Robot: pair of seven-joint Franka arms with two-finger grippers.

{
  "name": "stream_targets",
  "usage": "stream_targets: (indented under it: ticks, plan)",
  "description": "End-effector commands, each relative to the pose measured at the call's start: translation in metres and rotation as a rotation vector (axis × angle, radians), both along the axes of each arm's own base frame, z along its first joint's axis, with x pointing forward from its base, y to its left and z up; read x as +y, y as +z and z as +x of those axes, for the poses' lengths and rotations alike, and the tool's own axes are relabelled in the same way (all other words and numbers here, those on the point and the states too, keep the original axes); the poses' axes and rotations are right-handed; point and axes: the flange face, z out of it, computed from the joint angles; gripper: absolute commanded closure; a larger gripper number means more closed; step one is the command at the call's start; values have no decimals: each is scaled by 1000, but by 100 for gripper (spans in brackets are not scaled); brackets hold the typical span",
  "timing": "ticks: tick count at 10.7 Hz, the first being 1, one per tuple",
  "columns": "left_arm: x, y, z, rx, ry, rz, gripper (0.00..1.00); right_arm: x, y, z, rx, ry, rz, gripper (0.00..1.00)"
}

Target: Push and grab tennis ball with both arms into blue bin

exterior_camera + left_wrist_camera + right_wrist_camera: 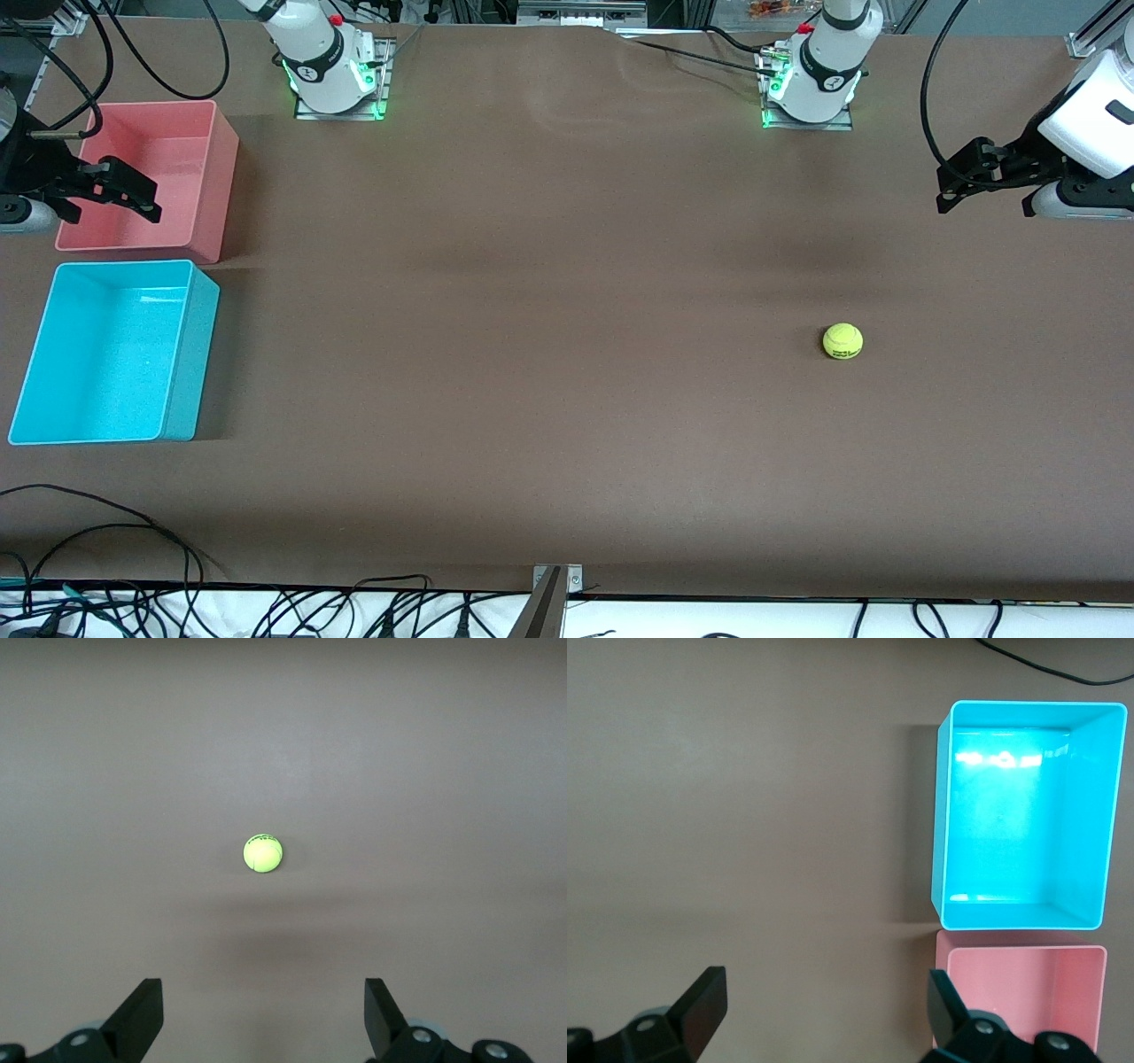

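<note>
The tennis ball lies on the brown table, nearer to the front camera than the left arm's base; it also shows in the left wrist view. My left gripper hangs in the air at the left arm's end of the table, open and empty, well apart from the ball. The blue bin stands empty at the right arm's end, also seen in the right wrist view. My right gripper is open and empty, over the pink bin's edge.
A pink-red bin, also empty, stands right beside the blue bin, farther from the front camera. Cables lie along the table's front edge. The two arm bases stand at the back edge.
</note>
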Motion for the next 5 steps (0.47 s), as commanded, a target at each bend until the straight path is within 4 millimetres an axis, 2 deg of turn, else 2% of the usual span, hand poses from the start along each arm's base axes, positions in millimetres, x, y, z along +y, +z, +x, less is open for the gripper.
stream_targets:
  ticks: [1,5]
  plan:
    - [-3,6,2,2,8,-4,0,2,2,-5,-8,0,15,0]
    - [-3,6,2,2,8,-4,0,5,2,-6,-7,4,15,0]
